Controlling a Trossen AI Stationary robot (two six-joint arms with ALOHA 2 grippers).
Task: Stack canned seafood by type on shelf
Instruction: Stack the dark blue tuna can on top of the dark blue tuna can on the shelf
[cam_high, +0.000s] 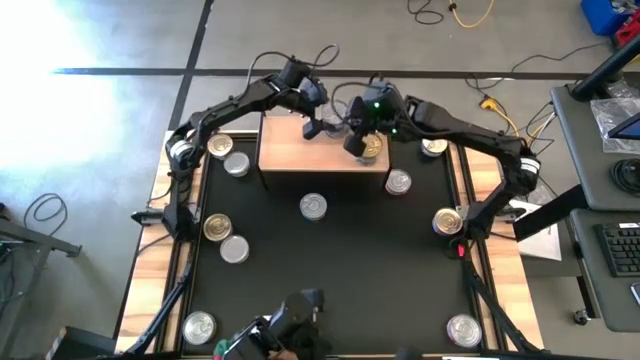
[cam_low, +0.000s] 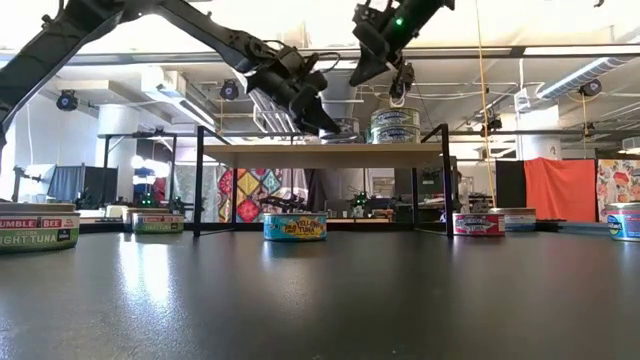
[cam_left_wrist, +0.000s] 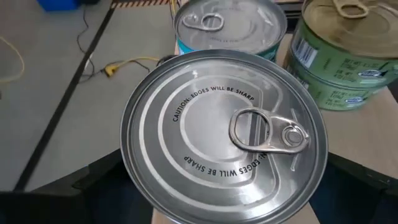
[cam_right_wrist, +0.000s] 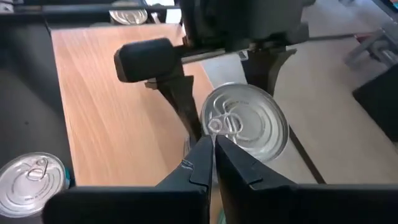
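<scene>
Over the far half of the black table (cam_high: 320, 280) stands the shelf (cam_high: 300, 150), a light-wood board on thin black legs, long side running left to right, with clear air under it in the low view. Holds, in the left gripper (cam_left_wrist: 205, 186), spread wide around it, a silver-lidded can (cam_left_wrist: 224, 134) at the shelf's far edge, lid up and pull-tab toward the green stack; cannot tell whether this can rests on the board or hangs just above it. Just beyond it sits another silver-lidded can with a blue label (cam_left_wrist: 230, 25), cut off by the frame. On the shelf's right part stands a stack of two green-labelled cans (cam_low: 395, 125), gold lid on top, upright. Above that stack hovers the right gripper (cam_right_wrist: 214, 155), fingers pressed together and empty, close beside the left gripper, so little room between the two arms. Scattered flat on the table: loose cans (cam_high: 313, 206) before the shelf and along both side edges, two pairs on the left nearly touching, leaving the middle open. Near edge partly hidden by dark gear (cam_high: 290, 335)
</scene>
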